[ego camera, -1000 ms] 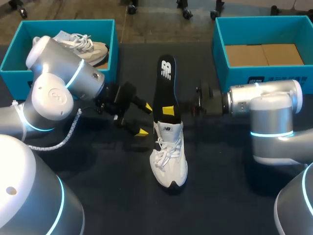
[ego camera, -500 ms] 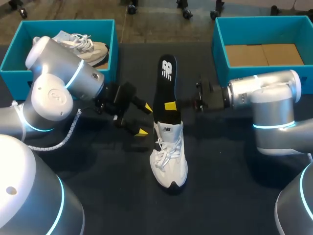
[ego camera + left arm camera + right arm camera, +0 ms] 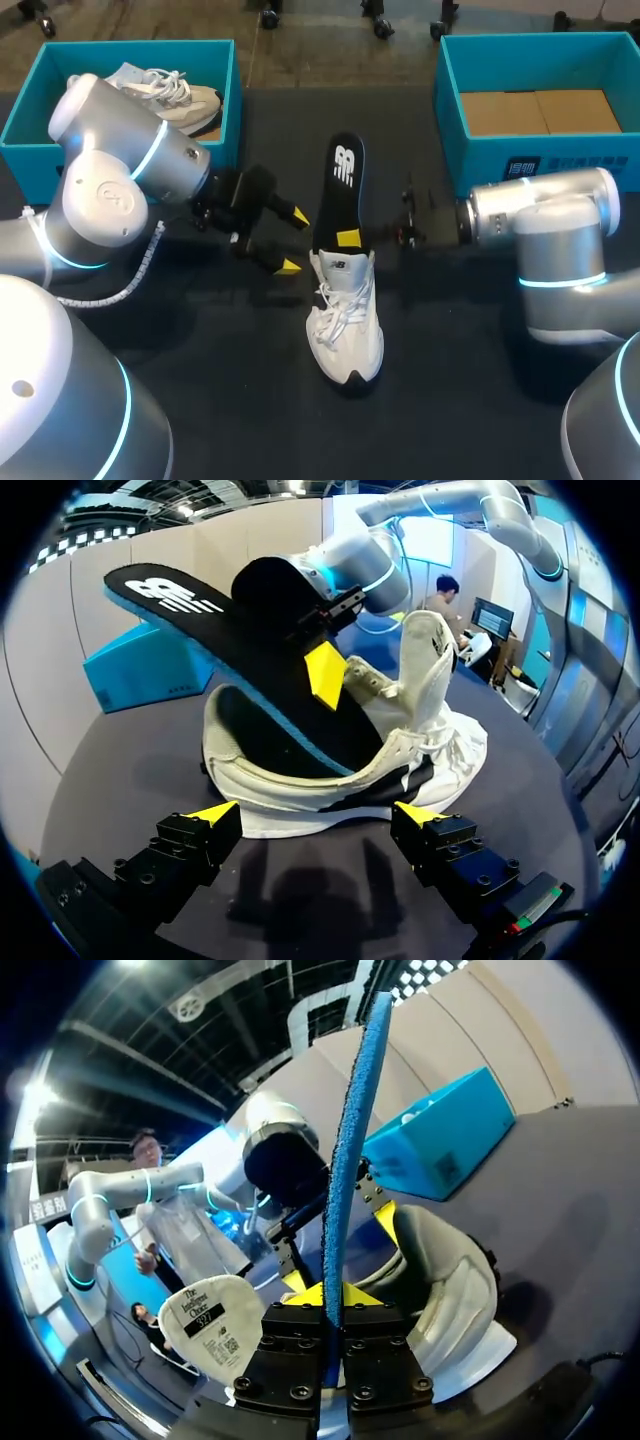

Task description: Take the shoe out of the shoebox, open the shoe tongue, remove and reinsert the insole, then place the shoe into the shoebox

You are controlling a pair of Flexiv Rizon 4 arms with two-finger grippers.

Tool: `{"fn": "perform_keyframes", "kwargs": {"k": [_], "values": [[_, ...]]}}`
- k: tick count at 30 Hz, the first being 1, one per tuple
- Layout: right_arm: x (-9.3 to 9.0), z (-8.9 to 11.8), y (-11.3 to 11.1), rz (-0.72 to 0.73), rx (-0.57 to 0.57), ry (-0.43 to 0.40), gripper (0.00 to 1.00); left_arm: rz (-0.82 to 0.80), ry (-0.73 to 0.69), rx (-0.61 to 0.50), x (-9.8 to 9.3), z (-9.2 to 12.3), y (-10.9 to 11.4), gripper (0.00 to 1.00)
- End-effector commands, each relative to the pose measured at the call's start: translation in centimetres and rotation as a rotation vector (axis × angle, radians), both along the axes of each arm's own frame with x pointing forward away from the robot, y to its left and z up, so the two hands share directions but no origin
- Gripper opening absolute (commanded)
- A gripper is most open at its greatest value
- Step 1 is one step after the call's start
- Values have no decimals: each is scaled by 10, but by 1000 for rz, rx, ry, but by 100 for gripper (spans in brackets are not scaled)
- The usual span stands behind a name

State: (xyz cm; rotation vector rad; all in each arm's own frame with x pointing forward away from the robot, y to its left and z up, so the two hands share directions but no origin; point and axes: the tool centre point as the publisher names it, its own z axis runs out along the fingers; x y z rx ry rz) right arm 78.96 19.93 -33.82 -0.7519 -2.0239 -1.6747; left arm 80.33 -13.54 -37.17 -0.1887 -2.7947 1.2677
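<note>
On the dark matte desk point(image 3: 450, 400) a white laced shoe point(image 3: 347, 320) is set. Its flat black, blue-edged insole point(image 3: 340, 190), slanting from it, is clamped by the right pincer point(image 3: 348, 238); the left pincer point(image 3: 294, 240) is held apart alongside.

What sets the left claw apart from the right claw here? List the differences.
The left claw is open and empty; the right claw is shut on the black insole. The left claw sits beside the white shoe; the right claw is just above the shoe's opening. Both have yellow tips.
</note>
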Motion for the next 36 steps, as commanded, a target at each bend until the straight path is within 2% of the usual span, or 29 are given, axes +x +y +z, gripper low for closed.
{"fn": "perform_keyframes", "kwargs": {"k": [1, 9, 14, 16, 26, 36], "values": [[-8, -4, 3, -5, -8, 14, 0, 0, 1, 2, -1, -1, 0, 100], [-17, -11, 3, 1, -25, 81, 0, -2, 7, 0, -1, -2, -1, 100], [-18, -6, 1, 1, -35, 74, 0, -2, 8, -1, 0, -2, -1, 100], [-16, -1, 0, 0, -41, 59, 12, -2, 9, -3, 0, -2, -1, 100], [5, 14, -2, 18, -59, 2, 24, -5, 10, -3, -1, -3, -1, 100], [26, 16, 0, 65, -69, -4, 18, -2, 4, 1, -1, 0, 3, 100]]}}
